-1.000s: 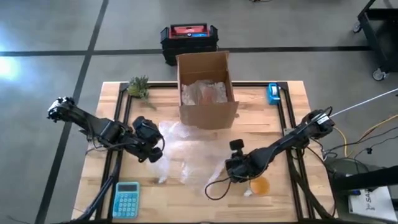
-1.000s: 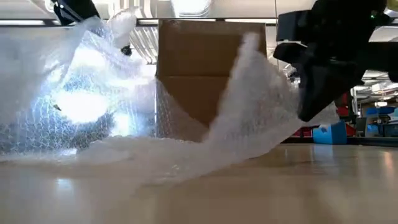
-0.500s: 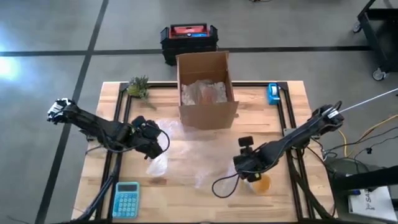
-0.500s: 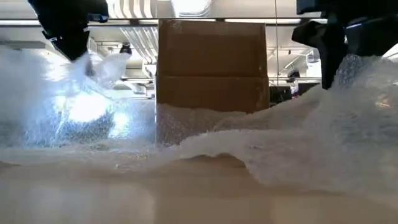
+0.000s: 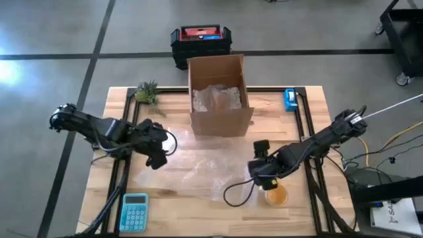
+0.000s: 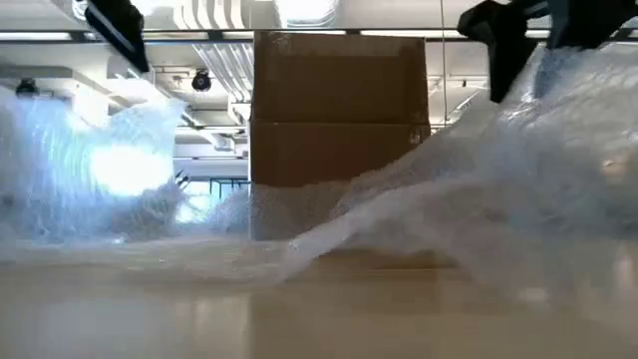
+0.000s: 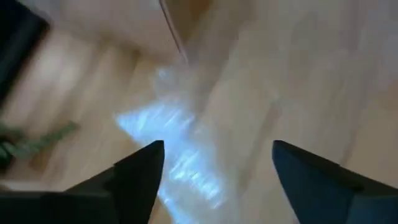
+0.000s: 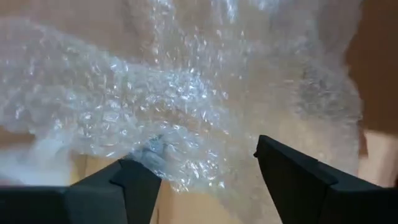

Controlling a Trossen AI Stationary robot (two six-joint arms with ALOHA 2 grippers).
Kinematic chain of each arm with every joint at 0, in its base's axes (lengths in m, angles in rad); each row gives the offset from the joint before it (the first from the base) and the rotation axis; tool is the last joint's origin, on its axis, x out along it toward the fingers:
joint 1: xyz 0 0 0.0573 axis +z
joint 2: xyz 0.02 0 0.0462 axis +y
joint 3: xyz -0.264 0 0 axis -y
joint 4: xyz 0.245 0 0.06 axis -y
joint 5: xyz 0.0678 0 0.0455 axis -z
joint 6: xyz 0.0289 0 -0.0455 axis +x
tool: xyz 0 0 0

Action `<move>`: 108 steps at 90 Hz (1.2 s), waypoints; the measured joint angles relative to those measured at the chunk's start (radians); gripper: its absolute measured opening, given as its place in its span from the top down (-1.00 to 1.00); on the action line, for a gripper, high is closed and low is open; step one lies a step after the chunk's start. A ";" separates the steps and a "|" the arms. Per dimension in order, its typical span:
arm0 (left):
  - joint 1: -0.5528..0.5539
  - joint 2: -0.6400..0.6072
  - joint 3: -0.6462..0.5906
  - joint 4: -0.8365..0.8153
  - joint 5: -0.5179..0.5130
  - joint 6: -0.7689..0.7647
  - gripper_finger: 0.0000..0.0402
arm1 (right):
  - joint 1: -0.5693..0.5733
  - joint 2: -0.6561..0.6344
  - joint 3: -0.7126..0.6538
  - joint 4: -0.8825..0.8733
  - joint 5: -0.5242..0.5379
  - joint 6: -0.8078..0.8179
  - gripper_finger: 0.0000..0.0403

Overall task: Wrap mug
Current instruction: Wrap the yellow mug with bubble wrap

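High view: bubble wrap [image 5: 198, 168] lies spread flat on the wooden counter [image 5: 304, 112], in front of the open cardboard box [image 5: 219, 92], which has more wrap inside it. The left gripper [image 5: 158, 155] sits over the sheet's left edge. The right gripper [image 5: 259, 173] is at the sheet's right end, just beside the orange mug [image 5: 276, 196], which stands on the counter near the front right — bare, not covered by the sheet. A blue calculator [image 5: 134, 211] is at the front left, a small plant [image 5: 147, 92] at the back left, a blue tape dispenser [image 5: 290, 99] at the back right. A red-and-black case [image 5: 200, 39] sits on the floor behind the counter.

Low view: the sheet [image 6: 469, 189] rises high at the right under a dark gripper [image 6: 503, 40] and drops toward the counter in the middle; another lifted fold shows at the left. The box [image 6: 339, 120] stands behind it.

Left wrist view: blurred. Fingers [image 7: 134, 180] spread wide, nothing between them — wrap [image 7: 180, 155] lies on the wood beyond.

Right wrist view: fingers [image 8: 134, 186] spread wide, bunched wrap [image 8: 186, 106] filling the gap and the space ahead. Cannot tell whether they grip it.
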 joint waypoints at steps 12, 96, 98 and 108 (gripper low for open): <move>0.001 0.008 -0.037 0.143 -0.030 0.036 -0.49 | -0.026 0.000 0.037 -0.066 0.001 0.087 -0.21; 0.000 0.302 -0.612 0.783 0.222 -0.206 0.12 | 0.146 -0.041 0.019 -0.167 -0.363 0.500 -0.18; 0.000 0.299 -0.609 0.782 0.224 -0.200 0.13 | 0.156 -0.041 0.018 -0.165 -0.363 0.515 -0.18; 0.000 0.284 -0.595 0.783 0.235 -0.182 0.17 | 0.204 -0.038 0.014 -0.170 -0.359 0.576 -0.15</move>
